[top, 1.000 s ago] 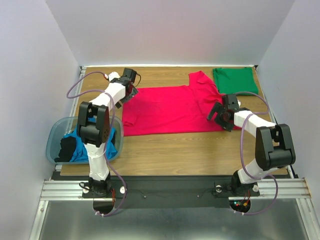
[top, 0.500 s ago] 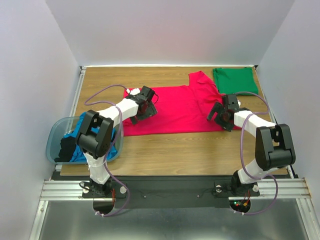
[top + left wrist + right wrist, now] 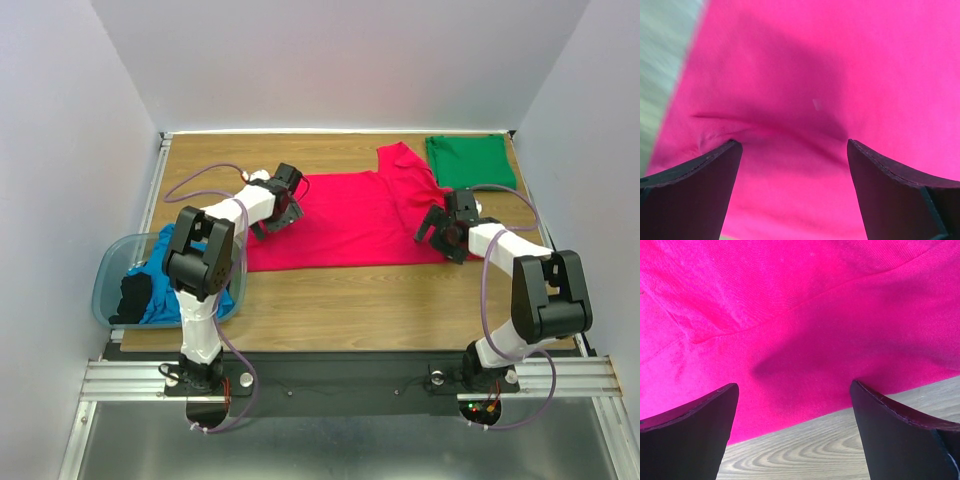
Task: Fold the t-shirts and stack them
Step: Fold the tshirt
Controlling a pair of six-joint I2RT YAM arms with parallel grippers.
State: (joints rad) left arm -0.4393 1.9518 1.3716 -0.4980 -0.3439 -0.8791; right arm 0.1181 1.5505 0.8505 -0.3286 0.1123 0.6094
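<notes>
Top view: the crimson-pink t-shirt (image 3: 340, 220) lies spread on the counter (image 3: 400, 300). The folded green t-shirt (image 3: 468, 160) sits at 1 o'clock, probably the stack's base. Left wrist: left jaws released over the shirt's 9 o'clock edge. Right wrist: right jaws likewise, over its 4 o'clock hem, ready to pinch.

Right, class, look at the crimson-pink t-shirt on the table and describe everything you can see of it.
The crimson-pink t-shirt is plain, soft knit cloth, one solid colour, short-sleeved. It lies spread out, mostly flat, on the wooden table, with one sleeve angled farther back beside the green t-shirt; contact there is unclear. Light creases and a seam show close up. The open left gripper hangs over its left edge, the open right gripper over its right near edge; neither holds it.
</notes>
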